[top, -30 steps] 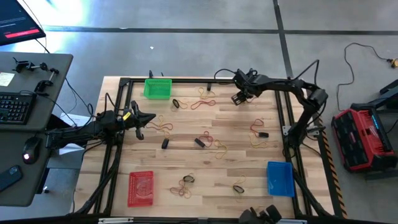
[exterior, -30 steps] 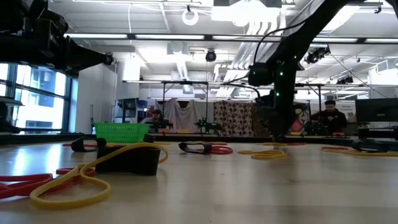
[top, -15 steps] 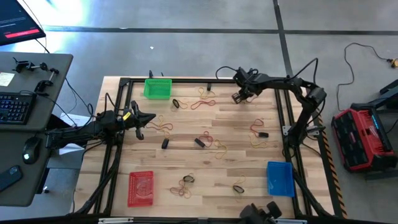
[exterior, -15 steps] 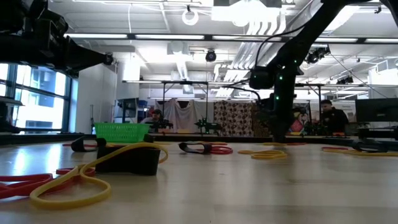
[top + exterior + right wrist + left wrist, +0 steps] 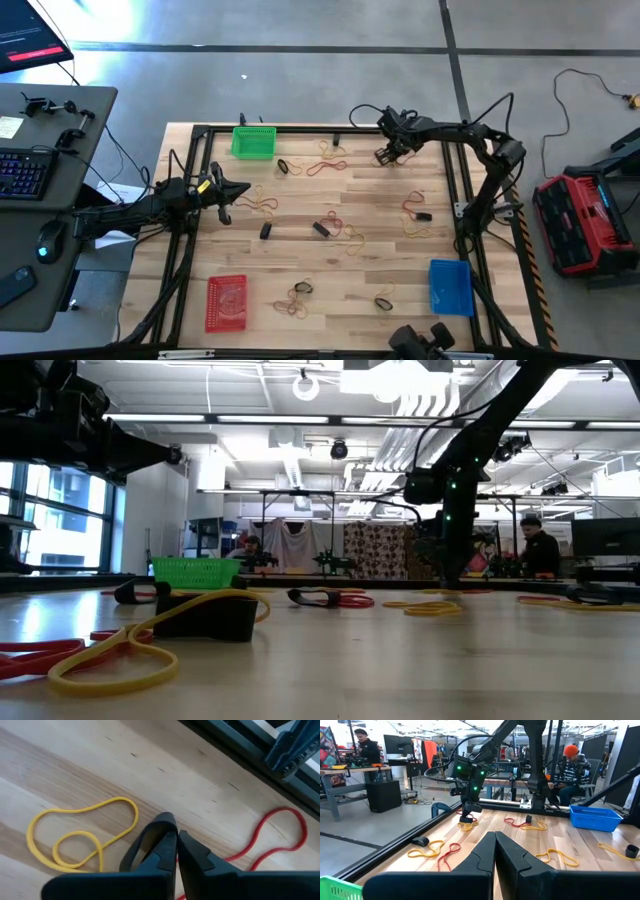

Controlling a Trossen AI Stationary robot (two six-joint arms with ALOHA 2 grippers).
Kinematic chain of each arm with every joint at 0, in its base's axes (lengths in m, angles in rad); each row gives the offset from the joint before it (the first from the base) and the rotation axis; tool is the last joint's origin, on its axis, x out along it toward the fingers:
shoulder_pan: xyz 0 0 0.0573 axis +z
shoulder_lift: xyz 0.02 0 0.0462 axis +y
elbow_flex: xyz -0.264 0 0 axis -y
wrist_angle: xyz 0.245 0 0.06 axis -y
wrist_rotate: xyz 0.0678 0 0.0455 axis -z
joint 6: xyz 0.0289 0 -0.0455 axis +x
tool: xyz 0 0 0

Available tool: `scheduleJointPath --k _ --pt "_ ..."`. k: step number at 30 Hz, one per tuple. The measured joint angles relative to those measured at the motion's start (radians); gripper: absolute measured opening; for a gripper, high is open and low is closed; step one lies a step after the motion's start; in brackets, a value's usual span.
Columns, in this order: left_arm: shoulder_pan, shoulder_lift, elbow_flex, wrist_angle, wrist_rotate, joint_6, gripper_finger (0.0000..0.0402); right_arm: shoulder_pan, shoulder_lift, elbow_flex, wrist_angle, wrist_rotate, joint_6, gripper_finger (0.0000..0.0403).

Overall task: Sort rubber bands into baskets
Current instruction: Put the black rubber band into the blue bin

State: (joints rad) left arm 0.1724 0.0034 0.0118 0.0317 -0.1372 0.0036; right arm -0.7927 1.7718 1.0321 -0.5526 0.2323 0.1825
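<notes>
Wooden counter (image 5: 330,270) strewn with rubber bands (image 5: 325,228) in red, yellow and black, seen from above with three mesh baskets at its edges: the green basket (image 5: 253,141) at the far left corner, the red basket (image 5: 226,302) at the near left, the blue basket (image 5: 450,286) at the near right. None of the baskets visibly holds a band.

At the far edge of the counter, the right gripper (image 5: 384,156) reaches down to the wood, its fingers (image 5: 165,851) clenched together with the tips pressed on a black band (image 5: 142,840); whether the band is actually pinched between them cannot be told. A yellow band (image 5: 80,837) lies just beside those tips on one side, a red band (image 5: 272,840) on the other.

The left gripper (image 5: 232,191) hangs over the left side of the counter near a few yellow and red bands, its fingers (image 5: 490,852) clenched on nothing.

In the room beyond, a person (image 5: 540,550) stands at a workbench.
</notes>
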Motion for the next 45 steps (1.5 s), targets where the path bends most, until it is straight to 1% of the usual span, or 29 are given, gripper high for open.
scheduleJointPath --k 4,11,14,16,21,23,25,28,30,34,35,38,40,45 --pt "0.0 0.0 0.0 0.0 0.0 0.0 0.0 -0.006 0.0 0.0 -0.004 -0.01 0.0 0.0022" --pt "0.0 0.0 0.0 0.0 0.0 0.0 0.0 -0.008 0.0 0.0 -0.001 -0.021 0.0 0.0089" --pt "0.0 0.0 0.0 0.0 0.0 0.0 0.0 -0.01 0.0 0.0 0.011 -0.021 0.0 0.0112" --pt "0.0 0.0 0.0 0.0 0.0 0.0 0.0 -0.015 0.0 0.0 0.011 -0.03 0.0 0.0119" --pt "0.0 0.0 0.0 0.0 0.0 0.0 0.0 -0.051 0.0 0.0 0.015 -0.132 -0.007 0.0122" --pt "0.0 0.0 0.0 0.0 0.0 0.0 0.0 -0.067 0.005 0.0 0.019 -0.137 -0.008 0.0122" --pt "0.0 0.0 0.0 0.0 0.0 0.0 0.0 -0.083 0.015 0.0 0.019 -0.144 -0.012 0.0121" --pt "0.0 0.0 0.0 0.0 0.0 0.0 0.0 -0.101 0.021 0.0 0.035 -0.196 -0.035 0.0106" --pt "0.0 0.0 0.0 0.0 0.0 0.0 0.0 -0.107 0.021 0.0 0.046 -0.225 -0.052 0.0082" --pt "0.0 0.0 0.0 0.0 0.0 0.0 0.0 -0.106 0.022 0.0 0.074 -0.249 -0.081 0.0015" --pt "0.0 0.0 0.0 0.0 0.0 0.0 0.0 -0.106 0.022 0.0 0.078 -0.25 -0.088 0.0008" --pt "0.0 0.0 0.0 0.0 0.0 0.0 0.0 -0.105 0.008 0.0 0.07 -0.266 -0.085 0.0014" --pt "0.0 0.0 0.0 0.0 0.0 0.0 0.0 -0.103 -0.022 0.0 0.055 -0.277 -0.08 0.0008" --pt "0.0 0.0 0.0 0.0 0.0 0.0 0.0 -0.08 -0.161 0.0 -0.017 -0.278 -0.071 0.0004"
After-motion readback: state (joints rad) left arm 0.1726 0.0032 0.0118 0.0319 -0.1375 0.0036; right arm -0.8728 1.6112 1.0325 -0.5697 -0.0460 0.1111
